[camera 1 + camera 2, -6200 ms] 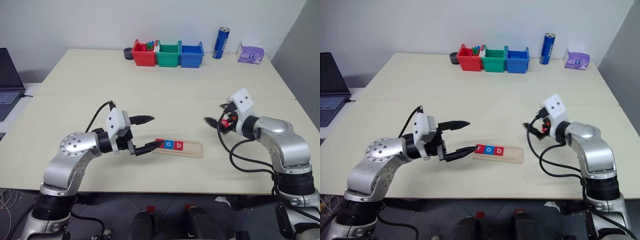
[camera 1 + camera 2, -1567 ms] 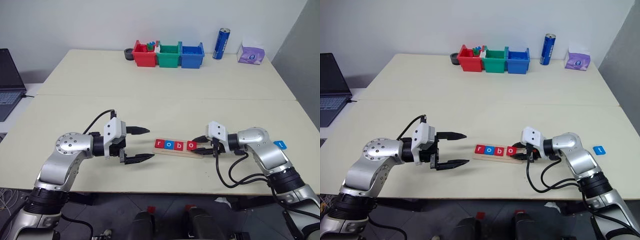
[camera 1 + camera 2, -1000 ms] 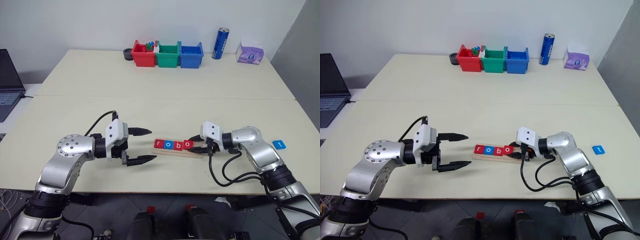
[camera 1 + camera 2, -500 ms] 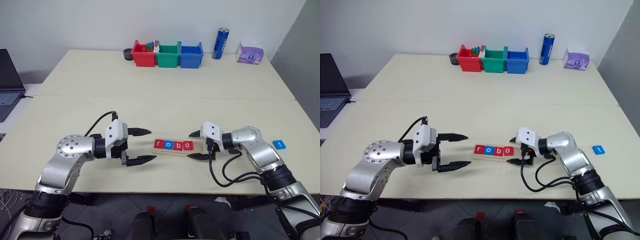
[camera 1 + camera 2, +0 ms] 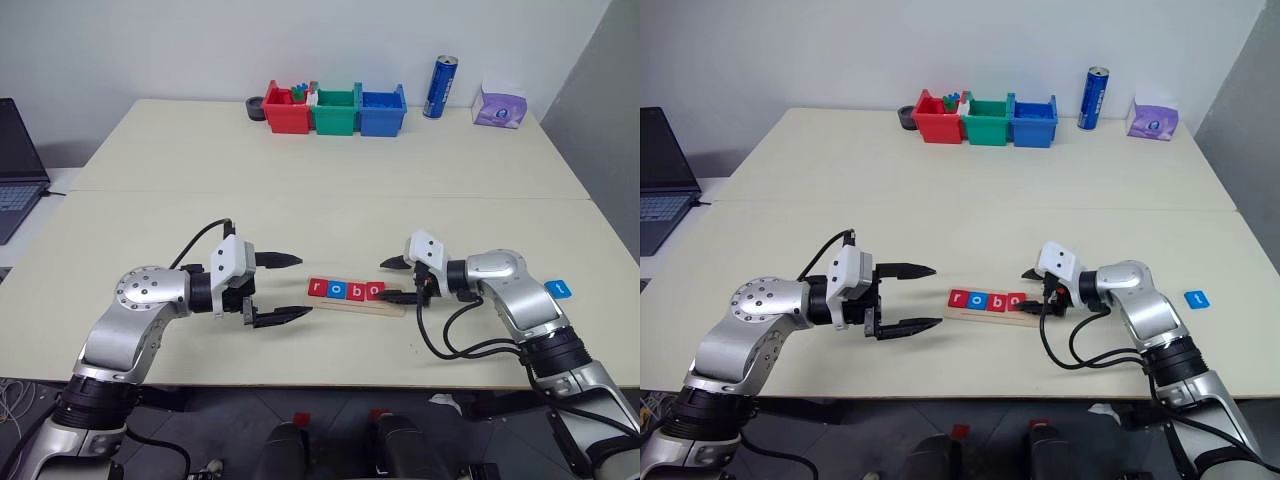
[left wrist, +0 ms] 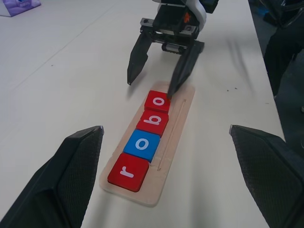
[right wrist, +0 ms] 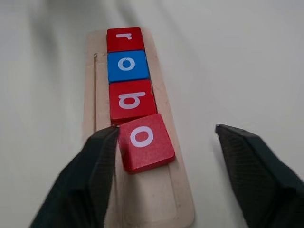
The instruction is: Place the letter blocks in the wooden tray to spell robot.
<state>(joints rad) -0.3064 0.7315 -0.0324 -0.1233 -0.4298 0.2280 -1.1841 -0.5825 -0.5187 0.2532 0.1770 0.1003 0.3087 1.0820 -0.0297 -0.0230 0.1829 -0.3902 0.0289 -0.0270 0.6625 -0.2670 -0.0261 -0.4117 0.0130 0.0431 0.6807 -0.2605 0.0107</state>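
Four blocks (image 7: 130, 90), r, o, b, o, are seated in the tray (image 7: 161, 199), the last one skewed. The blue t (image 5: 561, 289) is left on the table (image 5: 330, 200), well apart. The right gripper (image 5: 398, 280) is held apart at the tray's end; the left gripper (image 5: 278, 290) is spread, empty.

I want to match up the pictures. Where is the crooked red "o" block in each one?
Left eye view: the crooked red o block is last in the row, on the wooden tray.
Right eye view: same spot, nearest the right gripper.
Left wrist view: farthest tile.
Right wrist view: nearest tile, skewed.
Shared landmark: the blue o block, second in the row.
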